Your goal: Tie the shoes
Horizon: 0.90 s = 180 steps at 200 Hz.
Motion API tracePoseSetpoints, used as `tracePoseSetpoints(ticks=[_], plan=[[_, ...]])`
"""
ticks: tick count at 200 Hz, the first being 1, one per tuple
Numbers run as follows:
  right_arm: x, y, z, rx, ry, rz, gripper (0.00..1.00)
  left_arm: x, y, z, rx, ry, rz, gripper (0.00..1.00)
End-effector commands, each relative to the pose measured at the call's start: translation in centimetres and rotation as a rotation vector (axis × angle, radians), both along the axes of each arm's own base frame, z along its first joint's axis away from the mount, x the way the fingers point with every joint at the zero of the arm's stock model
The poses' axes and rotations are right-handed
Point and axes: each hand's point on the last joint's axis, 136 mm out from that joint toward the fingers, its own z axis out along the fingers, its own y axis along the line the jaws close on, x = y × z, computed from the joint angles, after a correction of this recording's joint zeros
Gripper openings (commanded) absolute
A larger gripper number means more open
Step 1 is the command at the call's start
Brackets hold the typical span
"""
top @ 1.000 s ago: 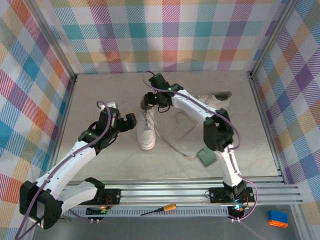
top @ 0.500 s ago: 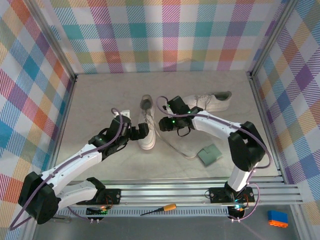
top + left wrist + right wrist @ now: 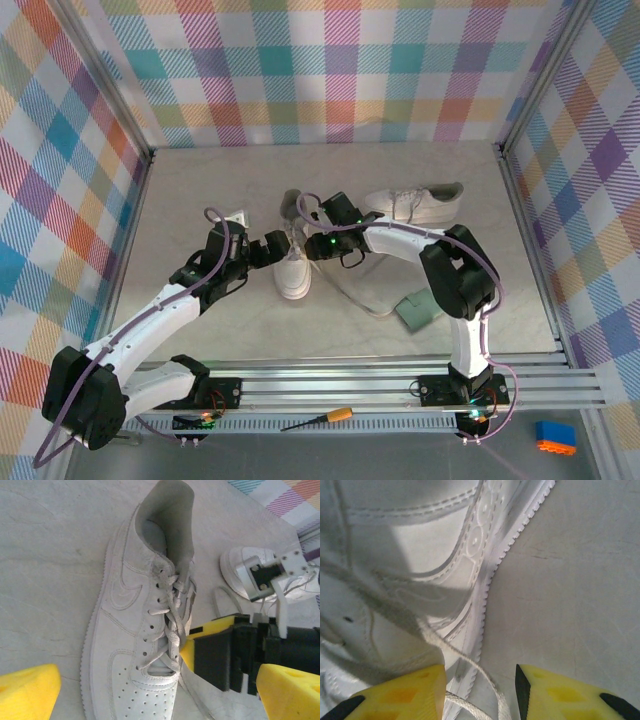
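Between right fingers (image 3: 560, 692): lace (image 3: 489, 684), at shoe (image 3: 420, 555) sole edge.

We're in a robotics lab test cell, not a home or a shop. What shows it:
- The bench (image 3: 200, 190) is a plain grey marbled sheet, boxed in on three sides by aluminium extrusion posts (image 3: 105, 78) hung with loud checkered cloth (image 3: 330, 70).
- The left arm (image 3: 150, 320) and right arm (image 3: 455, 300) are bolted to a slotted aluminium rail (image 3: 340, 385) along the near edge.
- Lilac cables (image 3: 128, 328) run along the links.
- A small bare circuit board (image 3: 195, 421) with lit LEDs sits by the left base.
- An orange-handled screwdriver (image 3: 318, 419) lies loose on the near ledge.
- A blue-and-orange block (image 3: 555, 437) sits in the near right corner.
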Motion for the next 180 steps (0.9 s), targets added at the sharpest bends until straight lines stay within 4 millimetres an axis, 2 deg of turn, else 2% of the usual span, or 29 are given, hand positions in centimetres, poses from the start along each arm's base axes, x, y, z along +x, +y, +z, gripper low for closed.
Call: tracePoseSetpoints(ticks=[1, 34, 122, 180], plan=[[1.5, 0.2, 0.1, -0.019, -0.048, -0.007, 0.41, -0.1, -0.1, 0.9, -0.035, -0.024, -0.007, 1.0], [2.4, -1.0, -0.7, -0.091, -0.088, -0.041, 0.41, -0.1, 0.1, 0.7, -0.029, -0.021, 0.0, 1.0], [2.9, -2.7, -2.6, -0.215, -0.129, -0.075, 0.4, -0.3, 0.4, 0.4, -0.014, -0.013, 0.007, 1.0], [3.8, -4.9, -3.3, -0.362, -0.203, -0.166, 0.32, -0.7, 1.0, 0.4, -0.001, -0.014, 0.029, 1.0]])
